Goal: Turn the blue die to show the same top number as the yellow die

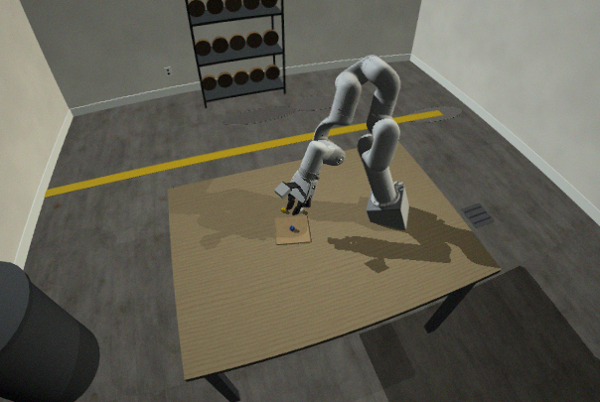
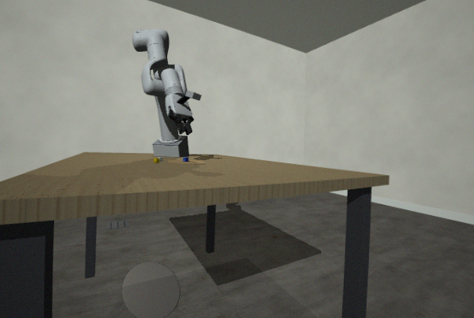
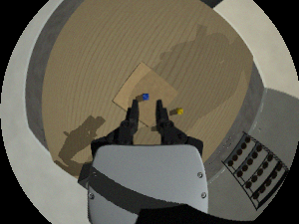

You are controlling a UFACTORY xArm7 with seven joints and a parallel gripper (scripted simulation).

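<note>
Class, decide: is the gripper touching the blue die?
Apart. The exterior view shows the gripper raised well above the blue die, which sits on the table.

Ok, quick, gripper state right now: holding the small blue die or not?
Gripper: partly open, holding nothing, raised above the table; small blue die lies on the tan square mat.
</note>
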